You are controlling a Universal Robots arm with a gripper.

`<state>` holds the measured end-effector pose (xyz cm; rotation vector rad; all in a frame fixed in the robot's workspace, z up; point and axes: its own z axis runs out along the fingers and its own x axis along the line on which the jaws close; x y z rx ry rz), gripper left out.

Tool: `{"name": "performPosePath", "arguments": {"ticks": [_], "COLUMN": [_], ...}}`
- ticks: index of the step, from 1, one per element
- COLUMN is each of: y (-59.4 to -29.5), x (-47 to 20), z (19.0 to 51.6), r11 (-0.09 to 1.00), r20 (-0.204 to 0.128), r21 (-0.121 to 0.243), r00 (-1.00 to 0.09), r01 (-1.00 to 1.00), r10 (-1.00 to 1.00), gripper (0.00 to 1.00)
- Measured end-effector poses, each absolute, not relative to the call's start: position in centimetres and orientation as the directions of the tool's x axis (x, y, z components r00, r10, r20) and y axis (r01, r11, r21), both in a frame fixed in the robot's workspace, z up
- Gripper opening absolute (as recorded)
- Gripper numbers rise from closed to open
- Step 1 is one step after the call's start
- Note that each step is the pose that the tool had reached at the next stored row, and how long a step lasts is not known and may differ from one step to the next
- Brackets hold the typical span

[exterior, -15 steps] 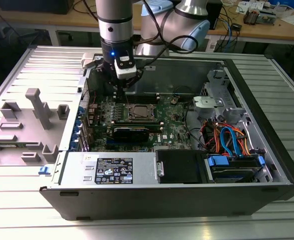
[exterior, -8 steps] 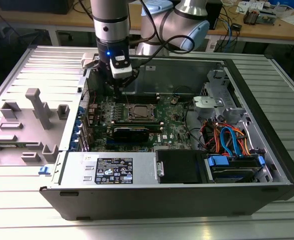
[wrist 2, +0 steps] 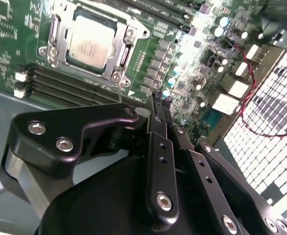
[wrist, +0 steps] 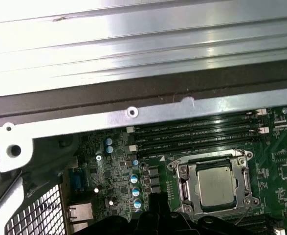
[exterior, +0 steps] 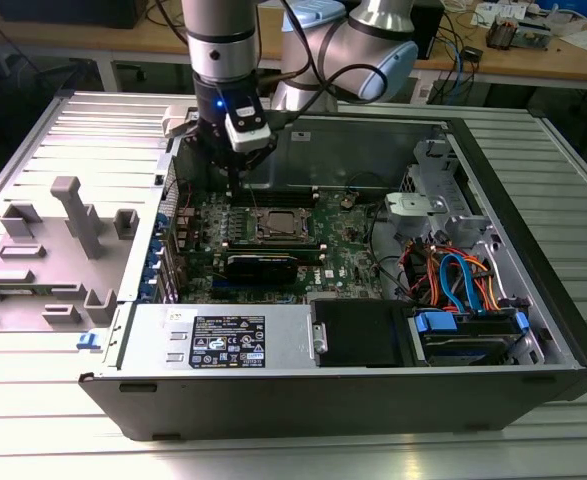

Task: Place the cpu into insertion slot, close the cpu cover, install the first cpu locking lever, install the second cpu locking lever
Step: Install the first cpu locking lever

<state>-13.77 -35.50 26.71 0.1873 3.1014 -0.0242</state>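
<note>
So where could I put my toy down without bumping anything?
Bare spots: the ribbed grey metal table along the near side of the black computer case, and beyond the case on the exterior view's right. Crowded: the green circuit board, the orange and blue cables inside the case, and the grey plastic blocks on the exterior view's left.

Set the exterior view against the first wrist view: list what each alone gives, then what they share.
Exterior view: the grey labelled power supply box, the blue and orange cable bundle and grey plastic fixtures beside the case. First wrist view: small blue-topped capacitors and a white metal grille. Shared: the silver-topped square cpu seated in the silver-rimmed insertion slot, beside long black memory slots.
</note>
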Motion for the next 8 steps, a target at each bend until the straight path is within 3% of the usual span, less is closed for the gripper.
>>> {"name": "performPosePath", "arguments": {"ticks": [8], "y": [-34.84], "x": [-13.77], "z": [26.67], "r11": [1.0], "r20": [-0.035], "r21": [-0.014], "r00": [-0.999], "r01": [0.017], "r10": [0.017], "gripper": [0.11]}}
